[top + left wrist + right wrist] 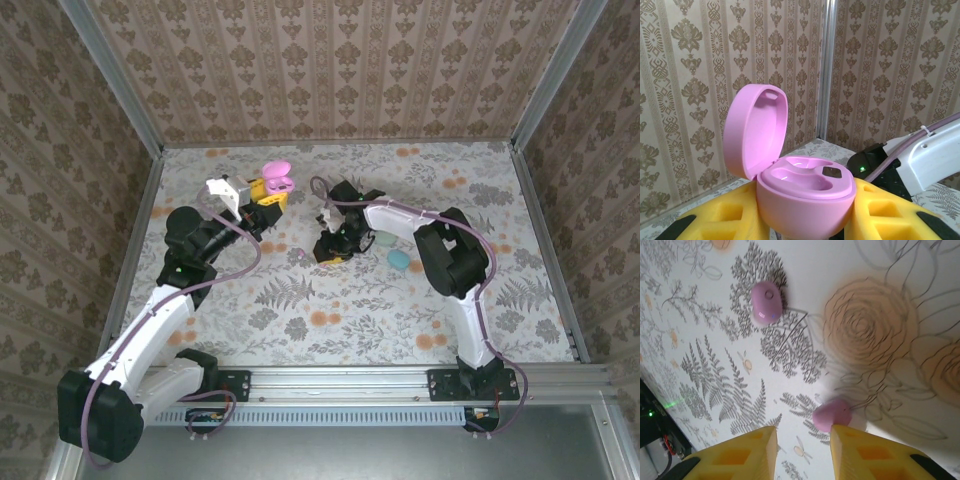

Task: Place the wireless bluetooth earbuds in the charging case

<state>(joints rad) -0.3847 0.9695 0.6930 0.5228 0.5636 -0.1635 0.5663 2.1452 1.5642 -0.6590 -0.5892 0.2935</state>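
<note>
Two pink earbuds [766,302] lie by the parted right claw [803,434]; left claw [801,222] clamps one case [805,192].

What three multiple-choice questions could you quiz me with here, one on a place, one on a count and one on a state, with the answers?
1. Where is the pink charging case?
A. between the left gripper's jaws
B. on the floor
C. against the back wall

2. How many pink earbuds lie on the table in the right wrist view?
A. none
B. four
C. two

3. How is the case's lid?
A. shut
B. hinged open
C. taken off

Answers:
1 A: yellow jaws flank it on both sides.
2 C: one lies farther off and one lies close to the jaws.
3 B: it stands up behind the wells, joined at the back.
</note>
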